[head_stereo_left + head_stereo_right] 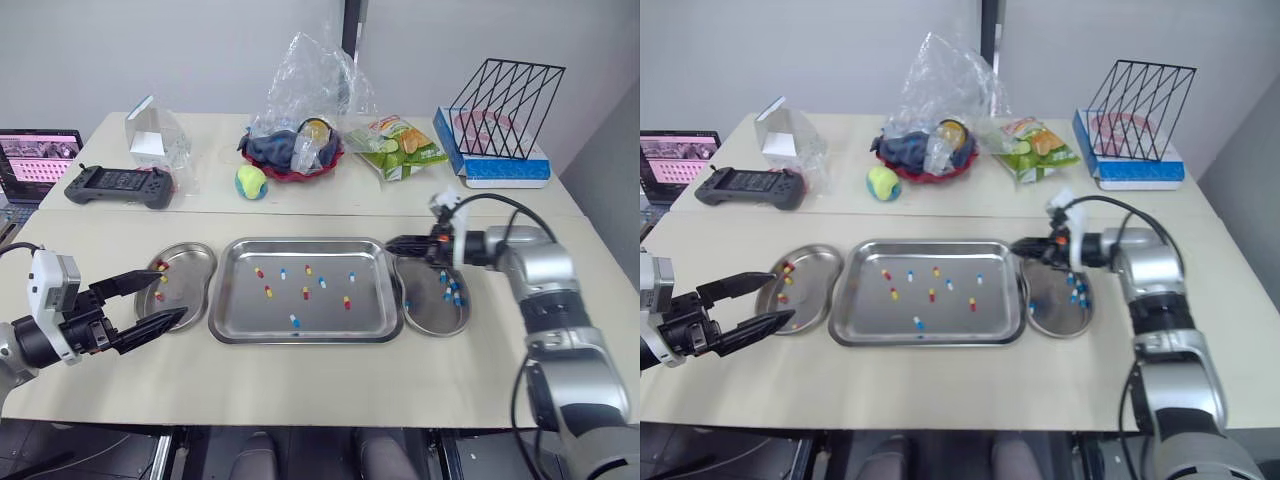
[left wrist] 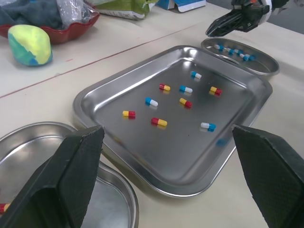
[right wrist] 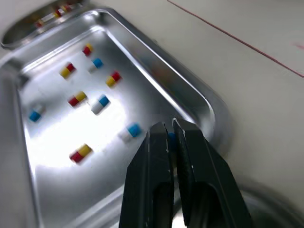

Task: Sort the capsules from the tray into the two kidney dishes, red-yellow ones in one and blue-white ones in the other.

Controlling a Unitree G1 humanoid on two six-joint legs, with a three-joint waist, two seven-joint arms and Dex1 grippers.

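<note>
The right gripper [image 1: 390,243] hangs over the tray [image 1: 300,338] rim beside the right dish [image 1: 430,315], jaws narrow on what looks like a blue-white capsule [image 3: 169,136]; a weak pinch could drop it short. The left gripper [image 1: 170,295] gapes wide near the left dish [image 1: 195,255]

Shiny polished metal tray [image 1: 300,338] and kidney dishes [image 1: 190,275]; glossy smooth capsules [image 1: 347,302]; matt tabletop [image 1: 300,390].

No readable text — print on snack bag [image 1: 400,146], blue box [image 1: 497,166], laptop screen [image 1: 38,160] too small
</note>
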